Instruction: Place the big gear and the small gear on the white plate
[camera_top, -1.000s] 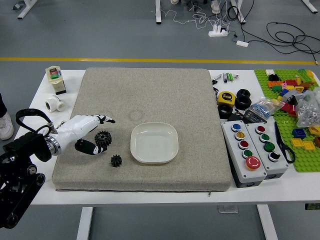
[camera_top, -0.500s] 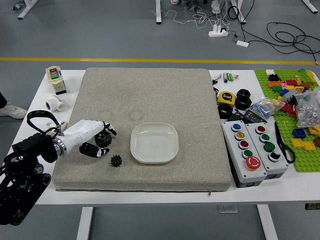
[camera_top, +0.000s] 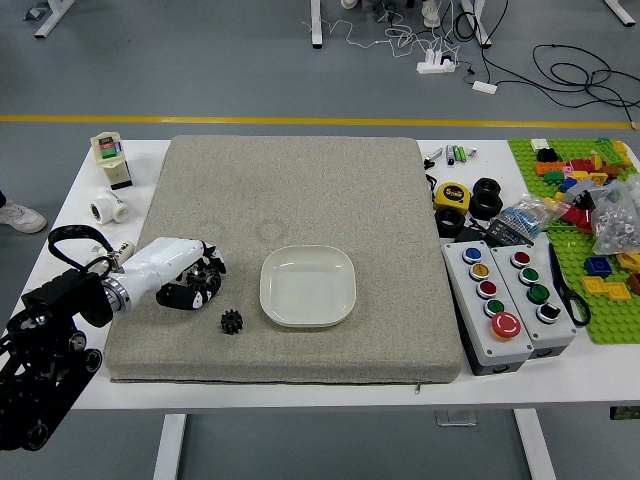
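Grasping the big gear (camera_top: 205, 280), the left hand (camera_top: 178, 268) reaches in over the mat (camera_top: 300, 190), its fingers bent around the gear's far side and its thumb on the near side. The gear is left of the plate (camera_top: 308, 286) and outside it. The small gear (camera_top: 232, 322) sits on the mat too, between the hand and the plate, a little toward the near edge and apart from both. The plate, white and shallow with rounded corners and a raised rim, lies flat on the mat, right of both gears. Farther right on the table (camera_top: 400, 398), one clear bag (camera_top: 530, 214) holds small bluish pieces, too small to name. Another clear bag (camera_top: 620, 215), holding many small grey pieces, lies on the green board (camera_top: 612, 325) among coloured bricks (camera_top: 597, 266). Two button boxes (camera_top: 488, 315) stand side by side near the mat's right edge, with scissors (camera_top: 570, 298) just beside them and a yellow tape measure (camera_top: 453, 196) beyond. On the left, past the hand, a white pipe fitting (camera_top: 109, 207) lies beside the mat. A person's shoe (camera_top: 22, 217) shows on the floor at the left edge.
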